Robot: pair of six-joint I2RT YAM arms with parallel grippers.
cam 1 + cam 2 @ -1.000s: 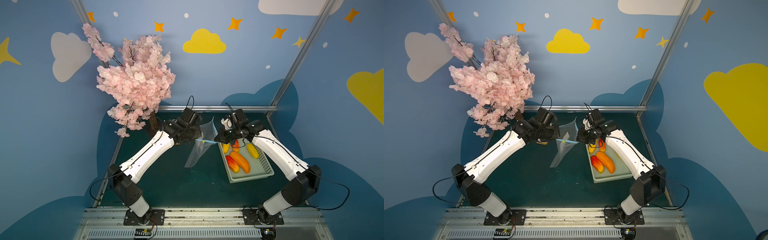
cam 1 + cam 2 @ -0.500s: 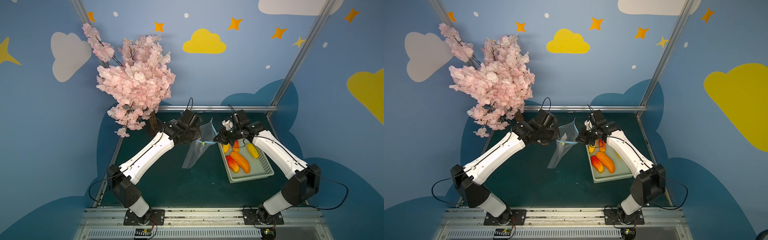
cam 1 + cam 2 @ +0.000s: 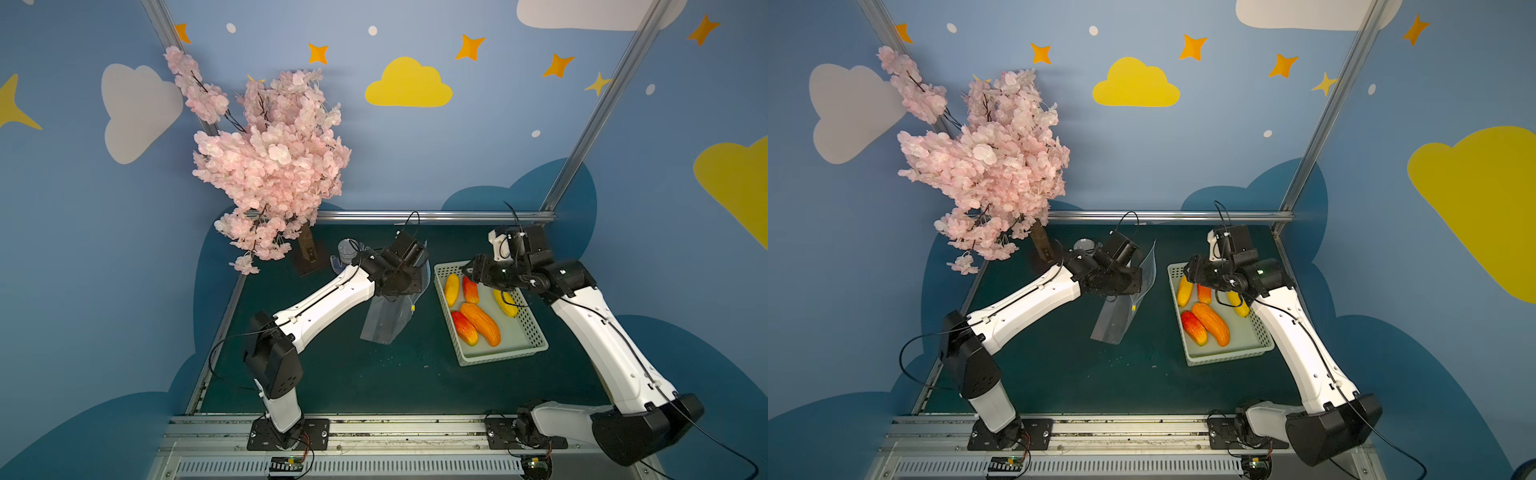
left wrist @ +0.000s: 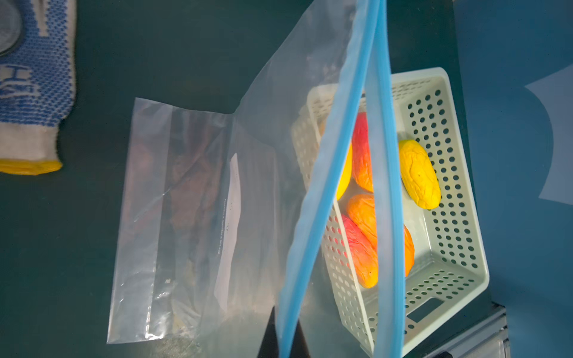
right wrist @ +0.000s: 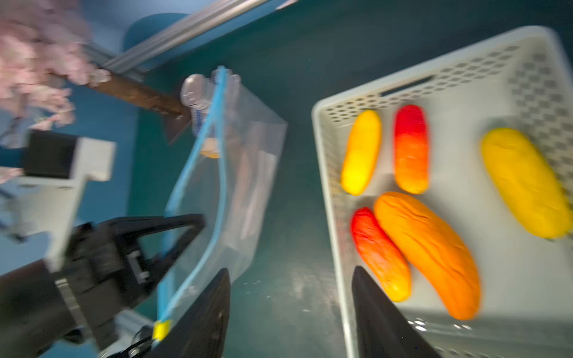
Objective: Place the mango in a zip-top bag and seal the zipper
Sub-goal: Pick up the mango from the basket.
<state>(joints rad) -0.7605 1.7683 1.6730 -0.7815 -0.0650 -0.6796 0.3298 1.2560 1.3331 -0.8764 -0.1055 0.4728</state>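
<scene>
The clear zip-top bag point(image 3: 386, 320) hangs from my left gripper point(image 4: 285, 313), its lower end resting on the green table. That gripper is shut on one lip of the light blue zipper point(image 4: 314, 217), and the mouth gapes open. Several mangoes lie in the pale green basket point(image 3: 498, 357) to the right, among them a big orange mango point(image 3: 480, 323) and a yellow mango point(image 5: 524, 183). My right gripper point(image 5: 290, 271) is open and holds nothing. It hovers over the basket's far left corner, between the bag and the fruit.
A pink blossom tree point(image 3: 270, 166) stands at the back left. A blue and white glove point(image 4: 31, 77) and a small clear jar point(image 3: 347, 249) lie behind the bag. A yellow slider tab point(image 5: 162, 329) sits on the zipper's end.
My right gripper has opened, let go of the bag's mouth and moved right to the basket. The left gripper keeps its hold, and the bag now hangs from it alone.
</scene>
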